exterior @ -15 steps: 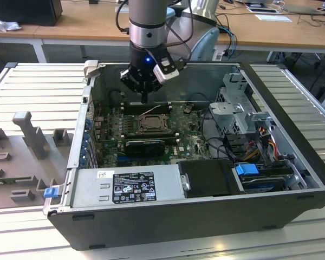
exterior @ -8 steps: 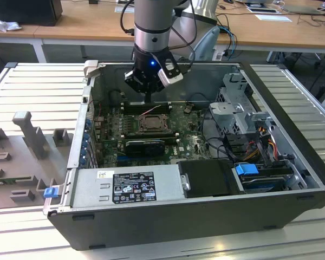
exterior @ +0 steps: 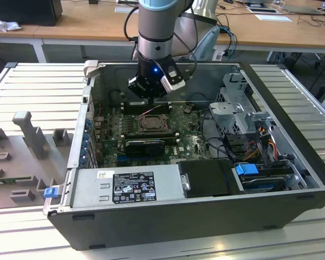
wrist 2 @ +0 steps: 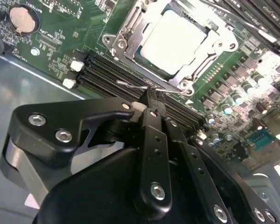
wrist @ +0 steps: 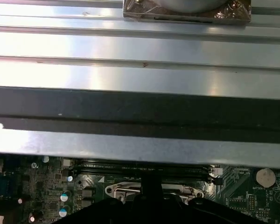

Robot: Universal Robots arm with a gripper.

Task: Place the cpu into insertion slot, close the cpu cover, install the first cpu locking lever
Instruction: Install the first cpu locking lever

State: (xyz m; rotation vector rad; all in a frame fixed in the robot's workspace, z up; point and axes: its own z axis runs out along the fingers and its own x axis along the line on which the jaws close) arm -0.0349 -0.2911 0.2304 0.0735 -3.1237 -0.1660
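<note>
The fingers [wrist 2: 150,112] are drawn together, tips meeting with no gap to be seen; nothing shows clamped between them. The tips sit right against the thin wire locking lever [wrist 2: 130,86], which runs crosswise at their very ends; whether they press on it or merely touch it, I cannot tell.

Just beyond the fingertips lies the insertion slot [wrist 2: 141,58], with the cpu [wrist 2: 175,39] seated flat in it, pale face up. The cpu cover [wrist 2: 128,35] is down over it; its frame lies along the chip's edges and its window leaves the face bare. The lever slants up and away from the cover edge nearest the fingers, with the tips over the memory slots beyond that edge.

The long black memory slots [wrist 2: 105,70] run parallel to the same edge, close under the fingers on the green motherboard [wrist 2: 60,42].

In the exterior view the fingers [exterior: 149,98] reach down inside the open computer case [exterior: 151,222], which lies on the slatted metal bench [exterior: 38,92]. The case wall [wrist: 140,147] stands near behind the fingers [wrist: 151,189], the memory slots filling the strip between wall and socket.

The drive cage [exterior: 235,103] is well apart from the fingers, toward the exterior view's right. The power supply [exterior: 124,187] is well apart on the far side of the socket from them. Above the board around the fingers the case is open.
</note>
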